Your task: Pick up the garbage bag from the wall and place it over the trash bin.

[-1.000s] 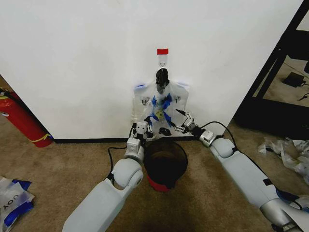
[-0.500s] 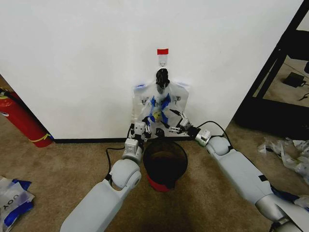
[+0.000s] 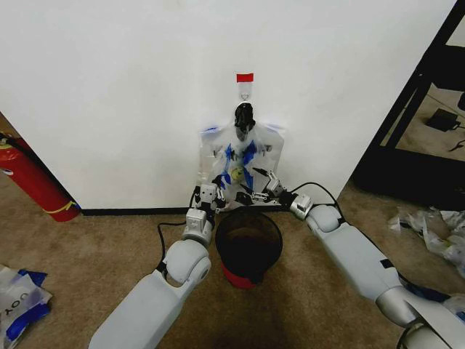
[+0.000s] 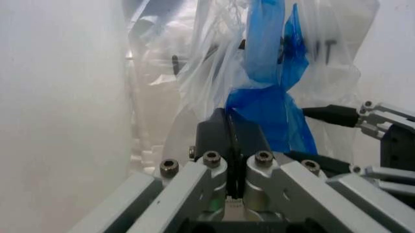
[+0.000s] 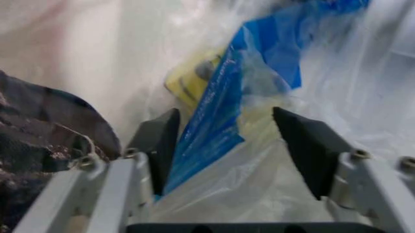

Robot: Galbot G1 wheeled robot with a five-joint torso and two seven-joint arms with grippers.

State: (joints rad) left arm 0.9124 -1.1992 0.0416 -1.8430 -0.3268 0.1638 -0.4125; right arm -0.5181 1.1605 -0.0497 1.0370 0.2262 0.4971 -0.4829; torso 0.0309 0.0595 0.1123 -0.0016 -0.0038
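The garbage bag, thin see-through plastic with blue handles and a yellow smiley, hangs flat against the white wall under a black clip and a hook topped by red tape. My left gripper sits at the bag's lower left; in the left wrist view the gripper is shut on the bag's plastic beside a blue handle. My right gripper is open at the bag's lower middle; in the right wrist view the gripper straddles a blue strip. The trash bin stands just below both grippers.
A red fire extinguisher leans at the wall's left end. Loose plastic bags lie on the carpet at the lower left and at the right. A black shelf frame stands to the right. Black cables trail by the baseboard.
My right gripper has moved left along the wall, from the bag's right edge to its lower middle, still open. The left arm has edged slightly to the left.
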